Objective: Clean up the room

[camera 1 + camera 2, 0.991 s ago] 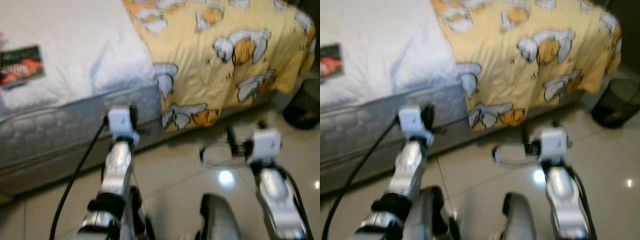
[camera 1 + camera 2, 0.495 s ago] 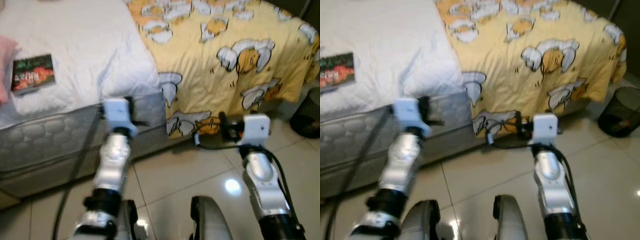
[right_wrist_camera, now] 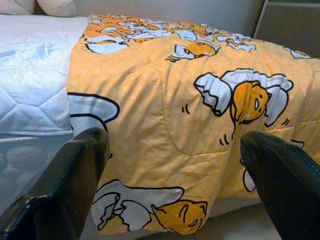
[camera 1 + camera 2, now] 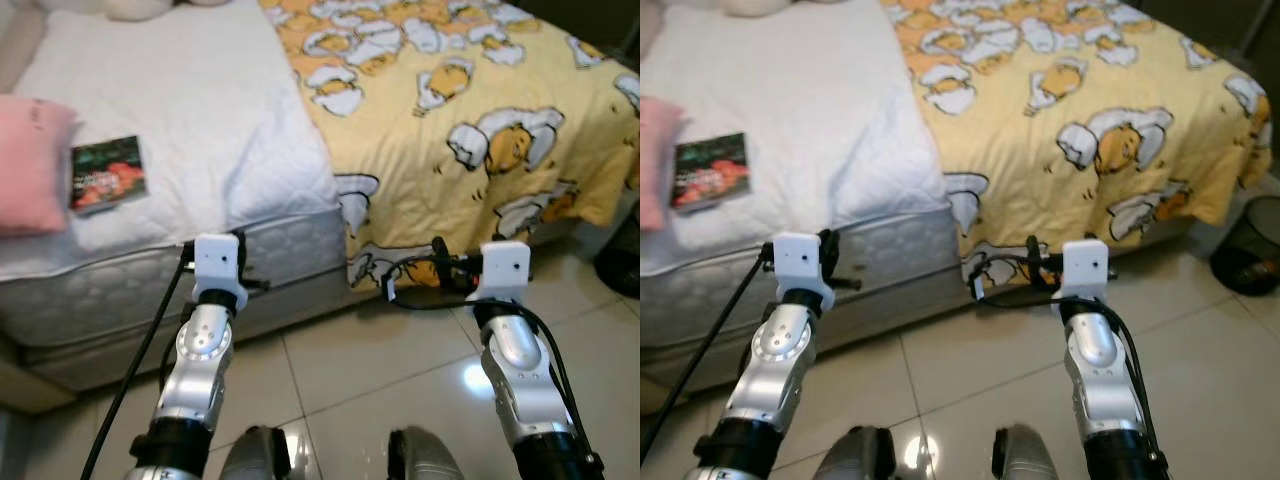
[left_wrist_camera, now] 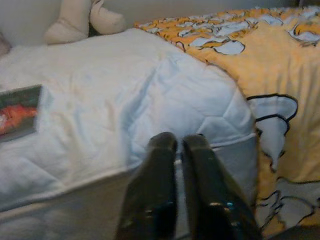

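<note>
With the left tool [image 5: 179,150] pinched closed and empty and the right tool [image 3: 175,180] spread wide, either could snag the drooping blanket [image 4: 480,130] beside the bed [image 4: 200,150].

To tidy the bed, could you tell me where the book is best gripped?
I would take the book by its near short edge, coming from the bed's foot side. It lies flat on the white mattress, so a hand likely has to slide under that edge; the pink pillow crowds its left.

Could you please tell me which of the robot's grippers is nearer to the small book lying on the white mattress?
Left. The left gripper hovers at the mattress edge, below the book; the right gripper faces the yellow blanket, farther off.
</note>
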Robot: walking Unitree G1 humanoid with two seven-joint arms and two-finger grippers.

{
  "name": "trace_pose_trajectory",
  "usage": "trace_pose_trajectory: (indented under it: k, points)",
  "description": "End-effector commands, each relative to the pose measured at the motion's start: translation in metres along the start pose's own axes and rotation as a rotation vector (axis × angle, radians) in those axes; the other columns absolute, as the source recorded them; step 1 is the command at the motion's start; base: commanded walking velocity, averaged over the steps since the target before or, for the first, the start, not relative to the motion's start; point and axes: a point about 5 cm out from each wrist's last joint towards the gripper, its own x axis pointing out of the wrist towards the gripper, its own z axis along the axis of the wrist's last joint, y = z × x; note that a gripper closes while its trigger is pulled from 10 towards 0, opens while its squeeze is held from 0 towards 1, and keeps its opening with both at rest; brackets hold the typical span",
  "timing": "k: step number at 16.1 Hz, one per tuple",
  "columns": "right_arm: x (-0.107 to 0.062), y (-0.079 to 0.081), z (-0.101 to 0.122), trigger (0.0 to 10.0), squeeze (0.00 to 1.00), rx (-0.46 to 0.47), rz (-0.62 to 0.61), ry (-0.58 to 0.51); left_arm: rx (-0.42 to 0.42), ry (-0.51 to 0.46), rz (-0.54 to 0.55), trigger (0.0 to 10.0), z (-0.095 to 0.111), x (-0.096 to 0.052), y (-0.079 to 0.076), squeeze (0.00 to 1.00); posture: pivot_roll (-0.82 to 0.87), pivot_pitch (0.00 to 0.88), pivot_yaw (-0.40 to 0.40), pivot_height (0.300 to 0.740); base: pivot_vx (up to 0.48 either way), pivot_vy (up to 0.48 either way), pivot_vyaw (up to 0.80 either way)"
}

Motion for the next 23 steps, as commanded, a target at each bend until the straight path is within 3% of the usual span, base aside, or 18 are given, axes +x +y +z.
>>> trace_pose_trajectory:
  k: [1, 4, 11, 16, 17, 19, 20, 23]
  points:
    - [-0.001, 0.001, -0.001, 10.0, 0.0, 0.011, 0.0, -0.006, 0.031, -0.031, -0.047, 10.0, 0.01, 0.004, -0.008, 1.0, -0.16, 0.0, 0.082, 0.726, 0.0, 0.0, 0.0]
    - [-0.004, 0.006, -0.003, 10.0, 0.03, 0.008, 0.016, 0.001, -0.025, 0.06, -0.049, 10.0, 0.005, 0.009, -0.013, 1.0, -0.17, 0.0, 0.07, 0.74, 0.0, 0.0, 0.0]
    - [0.002, 0.019, -0.006, 10.0, 0.15, 0.022, 0.055, 0.012, -0.028, 0.022, -0.045, 10.0, 0.012, 0.012, -0.013, 1.0, -0.17, 0.0, 0.081, 0.74, 0.109, -0.297, 0.0]
    - [-0.004, 0.024, -0.016, 10.0, 0.22, -0.002, 0.119, 0.058, -0.044, 0.043, 0.008, 10.0, 0.004, 0.009, -0.004, 1.0, -0.16, 0.0, 0.054, 0.74, 0.265, -0.268, 0.0]
    - [-0.004, 0.023, -0.016, 10.0, 0.19, -0.001, 0.12, 0.057, -0.046, 0.043, 0.009, 10.0, 0.003, 0.009, -0.004, 0.0, -0.16, 0.0, 0.053, 0.74, 0.0, 0.0, 0.0]
    - [-0.002, 0.021, -0.018, 10.0, 0.24, -0.017, 0.12, 0.075, -0.051, 0.074, 0.053, 10.0, -0.003, 0.007, 0.001, 0.0, -0.15, 0.0, 0.046, 0.74, 0.0, 0.0, 0.32]
    - [-0.002, 0.022, -0.019, 10.0, 0.35, -0.009, 0.118, 0.082, -0.048, 0.067, 0.057, 10.0, -0.002, 0.007, 0.002, 0.0, -0.15, 0.0, 0.046, 0.74, 0.0, -0.48, 0.73]
    - [-0.001, 0.025, -0.019, 10.0, 0.38, 0.004, 0.127, 0.084, -0.064, 0.055, 0.073, 10.0, 0.0, 0.008, 0.004, 0.0, -0.15, 0.0, 0.048, 0.74, 0.0, -0.48, 0.68]
